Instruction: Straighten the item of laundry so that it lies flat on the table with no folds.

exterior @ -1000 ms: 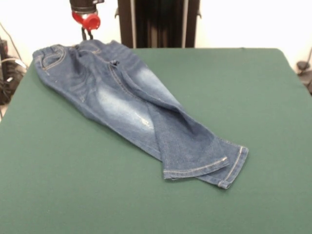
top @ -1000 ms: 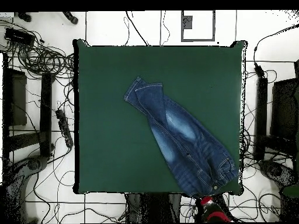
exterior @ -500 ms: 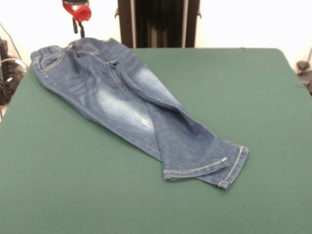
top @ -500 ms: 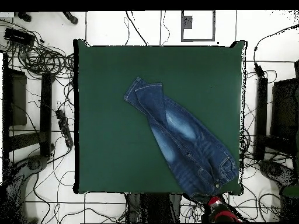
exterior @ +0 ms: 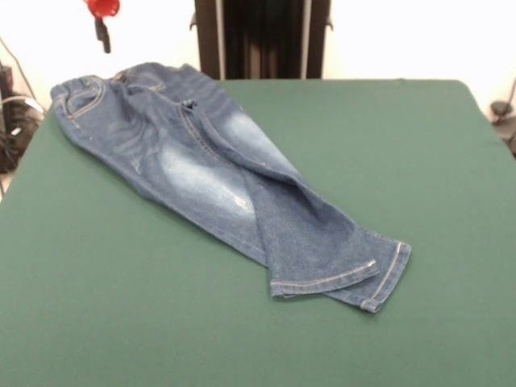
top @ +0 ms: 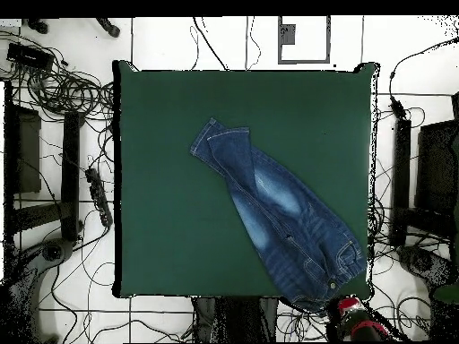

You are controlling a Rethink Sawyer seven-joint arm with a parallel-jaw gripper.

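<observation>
The jeans [exterior: 218, 173] lie slantwise on the desk [exterior: 419, 161], waistband at one corner, legs overlapping toward the desk's middle with one hem folded across the other, while the gripper [exterior: 101, 31] hangs clear beyond that corner, its jaws' state impossible to tell.

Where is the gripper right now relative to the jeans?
In the front view the gripper hangs at the top left, above and apart from the jeans' waistband end; overhead it sits just off the table edge near that waistband.
</observation>
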